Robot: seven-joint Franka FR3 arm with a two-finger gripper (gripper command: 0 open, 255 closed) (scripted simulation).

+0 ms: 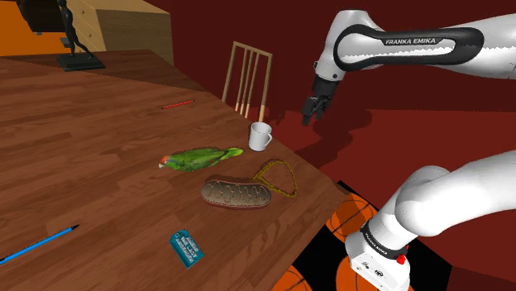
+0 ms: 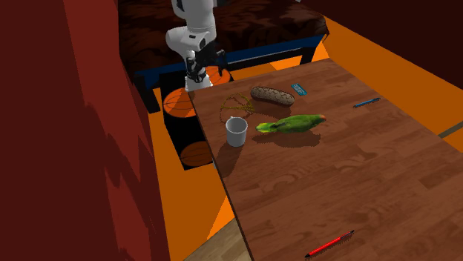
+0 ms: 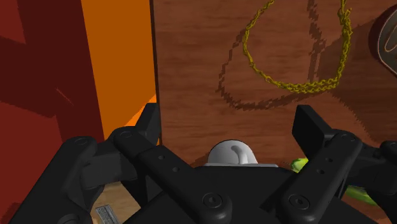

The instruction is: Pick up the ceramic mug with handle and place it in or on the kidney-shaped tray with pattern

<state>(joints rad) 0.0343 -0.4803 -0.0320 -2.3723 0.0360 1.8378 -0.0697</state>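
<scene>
Arm [image 1: 413, 41] arches high from its stand, tool [image 1: 312, 116] pointing down above the bench [image 1: 99, 157] edge, fingers apart, gripping nothing. White mug [image 1: 260, 135] stands upright on the bench just below, untouched.

Open air is left all over the mug [image 1: 260, 136] mid-frame in the shoulder view, so it can be reached from above. Its lower-left side is crowded by the green parrot [image 1: 201, 158], and the gold chain [image 1: 279, 178] is draped just beside the patterned tray [image 1: 237, 193]. A chair back [image 1: 247, 78] is parked just above the mug.
</scene>
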